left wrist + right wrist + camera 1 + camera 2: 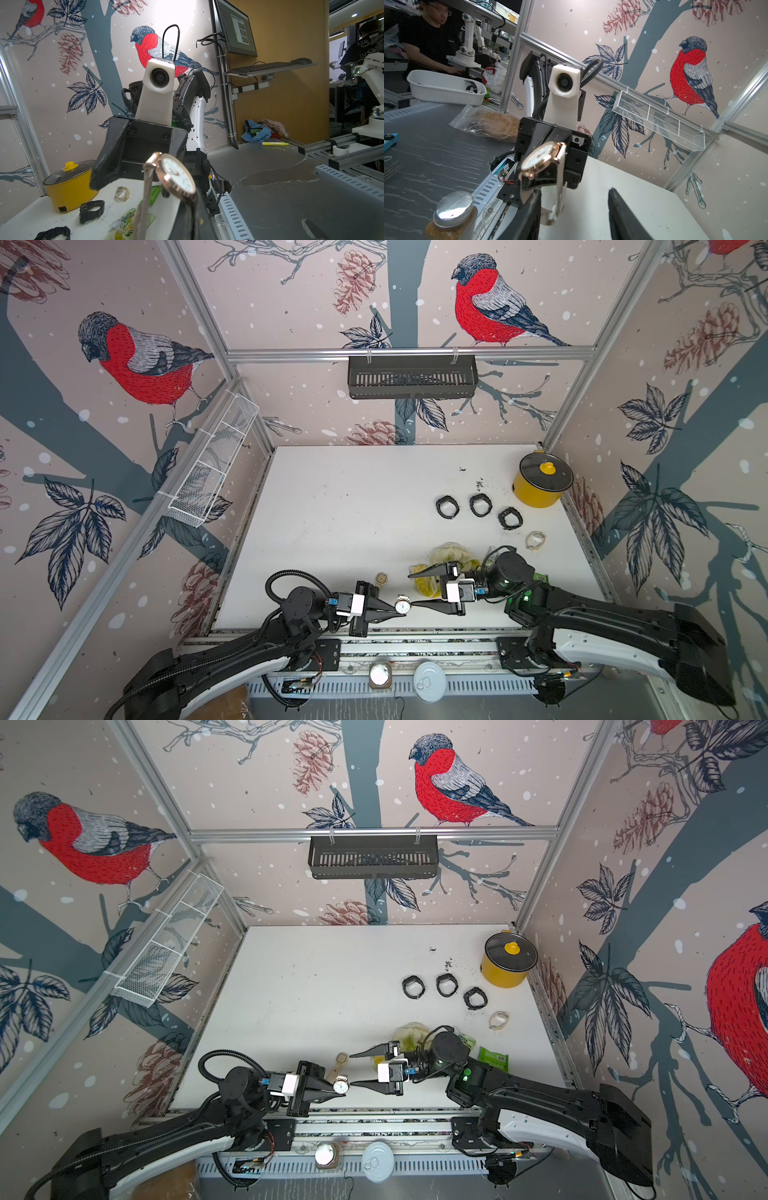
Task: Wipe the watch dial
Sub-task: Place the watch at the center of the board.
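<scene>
In both top views you see the white table (332, 531) whole, with the yellow pot (540, 489) at upper right and three black watches (481, 504) in a row beside it. Only the left wrist view shows you a monitor (236, 29) and keyboard (268, 66) at upper right, off the table. The green packet (154, 192) carries print too blurred to read, and the dial's numerals are too small. Your right gripper (410, 590) stands released, jaws wide apart, its nearer fingertip just beside the watch (402, 605). Your left gripper (400, 612) is clenched on that watch at lower centre, dial facing up, pale strap hanging below.
</scene>
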Robot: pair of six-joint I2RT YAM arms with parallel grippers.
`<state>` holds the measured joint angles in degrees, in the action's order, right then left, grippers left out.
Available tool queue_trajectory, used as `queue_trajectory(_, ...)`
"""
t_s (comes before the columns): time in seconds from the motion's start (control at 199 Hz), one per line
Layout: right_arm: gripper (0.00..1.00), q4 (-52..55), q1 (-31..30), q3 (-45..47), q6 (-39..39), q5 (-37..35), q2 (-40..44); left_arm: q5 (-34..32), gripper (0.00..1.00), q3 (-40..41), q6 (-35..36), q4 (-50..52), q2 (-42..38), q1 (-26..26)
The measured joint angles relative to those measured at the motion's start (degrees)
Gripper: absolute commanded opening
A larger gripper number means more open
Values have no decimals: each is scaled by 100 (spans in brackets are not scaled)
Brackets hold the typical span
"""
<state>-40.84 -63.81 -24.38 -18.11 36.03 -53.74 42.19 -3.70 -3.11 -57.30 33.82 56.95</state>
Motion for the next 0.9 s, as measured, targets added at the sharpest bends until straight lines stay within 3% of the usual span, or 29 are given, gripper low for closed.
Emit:
queue_trajectory(0.216,43,-216,-409,-214,92,-356,-638,17,0,2,-2,-13,74,28)
queue_trajectory(0.436,7,-560,-472,-273,-7,-476,-839,7,0,0,-9,-20,-39,31)
queue_trajectory(0.662,2,-743,-343,-122,-4,-476,-706,-85,0,4,-7,28,-48,31)
queue_trajectory(0.752,2,-796,-179,-42,24,-535,-691,-306,29,2,-11,162,-85,31)
queue_trajectory(0.857,1,-870,177,-48,210,-678,-802,-673,57,-33,-116,348,-238,31)
queue_trajectory(0.902,1,-872,372,-79,337,-778,-894,-931,64,-35,-140,444,-317,31)
